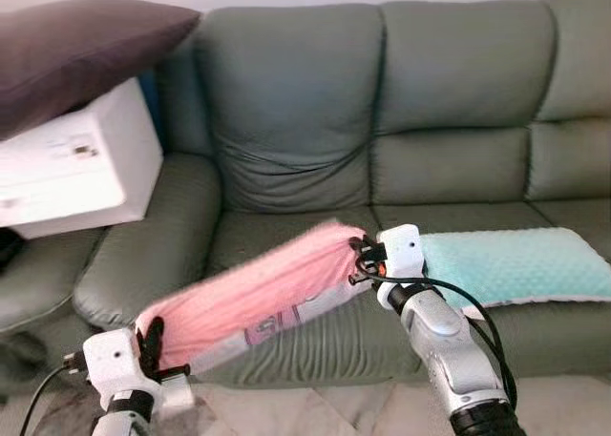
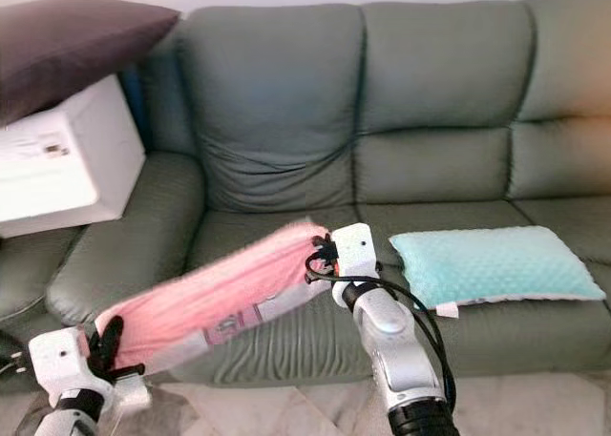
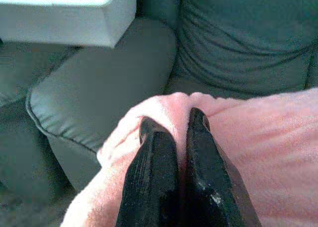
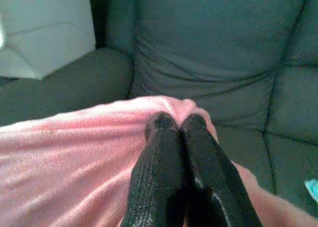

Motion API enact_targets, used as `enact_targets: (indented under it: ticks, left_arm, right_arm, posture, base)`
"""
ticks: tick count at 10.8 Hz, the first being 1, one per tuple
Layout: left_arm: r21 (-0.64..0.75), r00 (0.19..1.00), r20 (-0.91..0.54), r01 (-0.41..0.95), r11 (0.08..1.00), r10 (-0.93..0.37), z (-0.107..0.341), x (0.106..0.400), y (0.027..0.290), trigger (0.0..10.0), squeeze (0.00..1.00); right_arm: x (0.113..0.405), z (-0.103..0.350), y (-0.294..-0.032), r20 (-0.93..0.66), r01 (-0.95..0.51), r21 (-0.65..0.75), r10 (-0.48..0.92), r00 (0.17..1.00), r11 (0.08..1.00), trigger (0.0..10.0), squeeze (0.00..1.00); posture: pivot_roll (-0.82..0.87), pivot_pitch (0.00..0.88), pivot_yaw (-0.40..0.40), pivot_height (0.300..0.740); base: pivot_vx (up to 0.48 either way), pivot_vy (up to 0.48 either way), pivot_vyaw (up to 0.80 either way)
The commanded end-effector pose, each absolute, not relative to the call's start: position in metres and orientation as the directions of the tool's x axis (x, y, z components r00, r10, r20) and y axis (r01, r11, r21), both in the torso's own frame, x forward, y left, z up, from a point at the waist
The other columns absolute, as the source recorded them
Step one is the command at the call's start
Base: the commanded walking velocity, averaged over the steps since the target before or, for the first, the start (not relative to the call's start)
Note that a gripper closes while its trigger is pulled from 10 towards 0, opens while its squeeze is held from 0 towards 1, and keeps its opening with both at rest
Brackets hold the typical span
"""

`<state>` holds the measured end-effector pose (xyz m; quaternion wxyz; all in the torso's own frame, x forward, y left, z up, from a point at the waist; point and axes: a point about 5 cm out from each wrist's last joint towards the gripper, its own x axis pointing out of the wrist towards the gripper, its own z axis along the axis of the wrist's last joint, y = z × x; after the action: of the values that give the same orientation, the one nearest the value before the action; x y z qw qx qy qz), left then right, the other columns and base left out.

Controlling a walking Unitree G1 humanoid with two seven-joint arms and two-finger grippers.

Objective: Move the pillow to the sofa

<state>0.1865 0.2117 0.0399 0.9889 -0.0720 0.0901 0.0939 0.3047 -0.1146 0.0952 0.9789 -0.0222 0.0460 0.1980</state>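
The pink pillow point(image 1: 253, 295) hangs in the air in front of the sofa point(image 1: 382, 121), stretched between both arms. The left gripper point(image 3: 174, 132) pinches its near corner, fingers closed on the fabric; the right gripper point(image 4: 175, 123) pinches the far corner likewise. Carry both ends forward together toward 12 o'clock, keeping them level. Release over the bare seat cushion, clear of the mint pillow point(image 1: 516, 264) at 2 o'clock. A white box point(image 1: 72, 164) under a dark cushion point(image 1: 76, 45) sits at 10 o'clock.

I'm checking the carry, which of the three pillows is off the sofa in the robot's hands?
The pink pillow, pinched by the left hand and right hand. The mint one lies on the seat; the dark one tops a white box.
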Motion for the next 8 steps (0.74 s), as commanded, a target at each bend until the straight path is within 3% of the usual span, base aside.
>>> enact_targets:
  ticks: [1, 6, 8]
  left_arm:
    - [-0.095, 0.962, -0.179, -0.224, 0.97, 0.205, 0.041, 0.185, 0.222, 10.0, 0.0]
    - [-0.152, 0.992, -0.07, -0.111, 0.982, 0.101, 0.068, 0.233, 0.215, 10.0, 0.0]
    - [-0.174, 0.995, -0.056, -0.091, 0.981, 0.082, 0.072, 0.239, 0.209, 10.0, 0.0]
  right_arm:
    - [0.307, 0.109, -0.127, -0.031, -0.333, -0.067, 0.331, 0.943, 0.941, 10.0, 0.0]
    - [0.301, 0.112, -0.137, -0.011, -0.263, -0.101, 0.263, 0.965, 0.959, 10.0, 0.0]
    - [0.302, 0.114, -0.137, -0.005, -0.259, -0.103, 0.26, 0.966, 0.96, 10.0, 0.0]
  posture:
    - [-0.18, 0.002, 0.047, 0.74]
    - [-0.23, 0.0, 0.068, 0.74]
    - [-0.23, 0.0, 0.069, 0.74]
  base:
    - [0.0, 0.0, 0.0]
    - [0.0, 0.0, 0.0]
    - [0.255, 0.0, 0.0]
